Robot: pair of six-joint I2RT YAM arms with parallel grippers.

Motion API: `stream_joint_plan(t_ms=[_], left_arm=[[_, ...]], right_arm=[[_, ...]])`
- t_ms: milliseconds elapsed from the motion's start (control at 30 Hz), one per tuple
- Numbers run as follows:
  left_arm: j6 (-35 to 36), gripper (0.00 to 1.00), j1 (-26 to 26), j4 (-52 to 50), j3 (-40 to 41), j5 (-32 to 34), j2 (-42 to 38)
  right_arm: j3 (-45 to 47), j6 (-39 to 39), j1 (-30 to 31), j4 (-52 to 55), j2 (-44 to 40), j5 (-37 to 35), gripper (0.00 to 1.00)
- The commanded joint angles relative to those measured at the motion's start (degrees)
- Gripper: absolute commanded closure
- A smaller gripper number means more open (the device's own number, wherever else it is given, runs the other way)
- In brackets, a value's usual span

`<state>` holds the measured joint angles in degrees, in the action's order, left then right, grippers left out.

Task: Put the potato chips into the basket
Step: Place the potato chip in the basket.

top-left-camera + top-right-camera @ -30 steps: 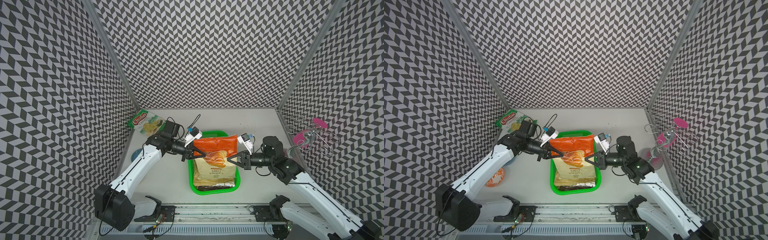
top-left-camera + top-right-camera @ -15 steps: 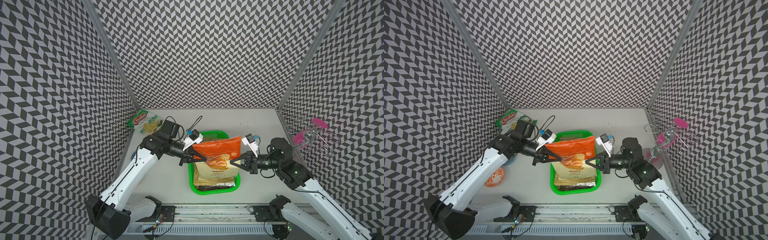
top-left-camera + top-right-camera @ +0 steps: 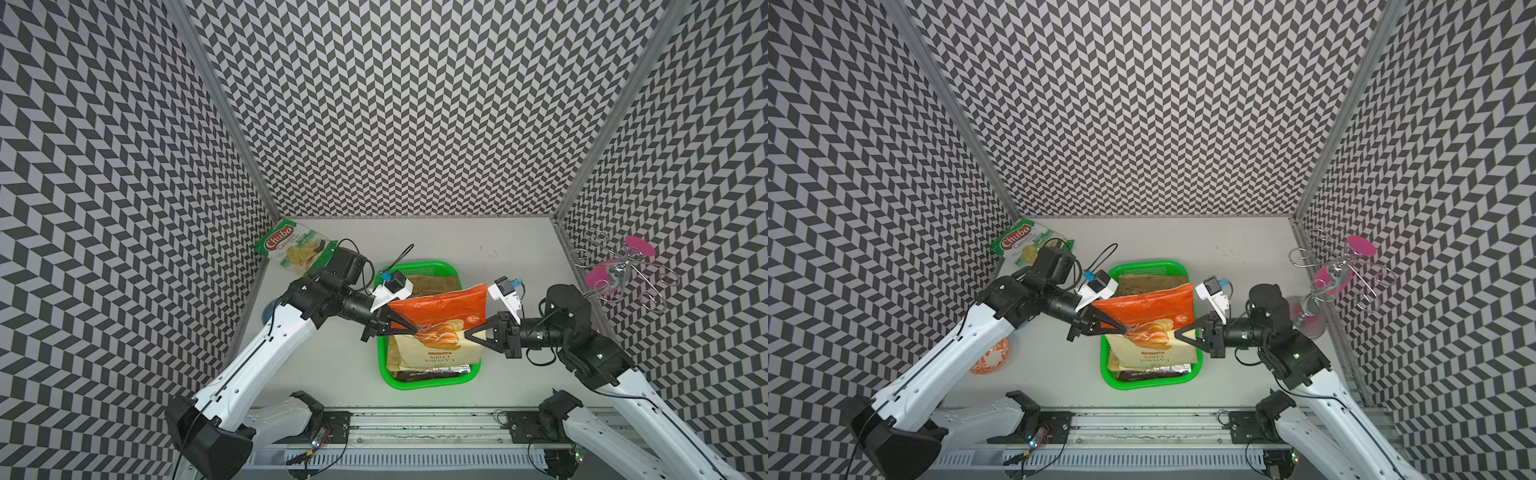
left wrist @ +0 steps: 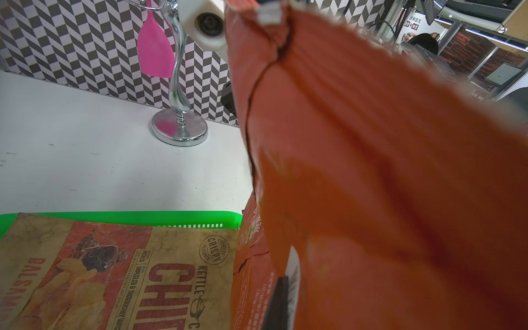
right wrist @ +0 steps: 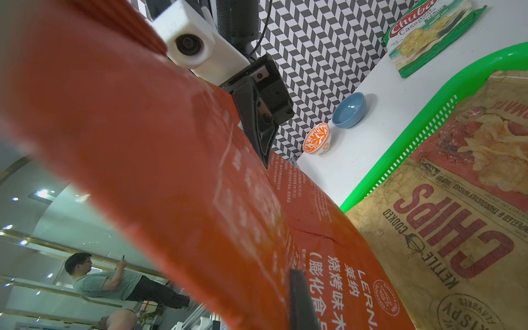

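Observation:
An orange potato chips bag (image 3: 440, 305) (image 3: 1148, 309) hangs stretched over the green basket (image 3: 415, 384) (image 3: 1142, 384). My left gripper (image 3: 411, 330) (image 3: 1122, 331) is shut on its left edge. On the opposite edge my right gripper (image 3: 468, 336) (image 3: 1178, 335) is shut too. Each wrist view is filled by the orange bag (image 4: 371, 185) (image 5: 171, 171), with one dark finger (image 4: 277, 300) (image 5: 298, 297) against it. Inside the basket lies a tan Kettle chips bag (image 4: 114, 271) (image 5: 457, 200). A green-white Chuba bag (image 3: 293, 249) (image 3: 1019, 247) lies at the back left corner.
A chrome stand with pink spatulas (image 3: 619, 270) (image 4: 178, 85) rises at the right wall. A blue bowl (image 5: 349, 111) and an orange patterned bowl (image 3: 990, 357) (image 5: 317, 138) sit by the left wall, behind my left arm. A rail runs along the table's front edge.
Both arms have lifted the orange bag a little higher above the basket. It has shifted slightly toward the front, and both grips have held.

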<state>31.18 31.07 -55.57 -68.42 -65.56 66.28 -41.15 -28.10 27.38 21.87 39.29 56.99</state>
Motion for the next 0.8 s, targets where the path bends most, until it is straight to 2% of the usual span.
stream_joint_plan(t_ms=[0,200,767], left_arm=[[0.16,1.00,-1.32,-7.21,0.24,3.99,-2.64],[3.43,1.00,-0.48,-9.52,-0.31,7.11,-3.08],[4.97,1.00,-0.34,-9.61,0.22,15.39,1.62]], right_arm=[[2.17,-1.81,-1.28,2.13,-3.26,-0.61,1.00],[3.76,-1.46,-1.24,2.57,-3.06,-1.21,1.00],[6.72,0.51,-0.05,1.11,2.73,-6.39,1.00]])
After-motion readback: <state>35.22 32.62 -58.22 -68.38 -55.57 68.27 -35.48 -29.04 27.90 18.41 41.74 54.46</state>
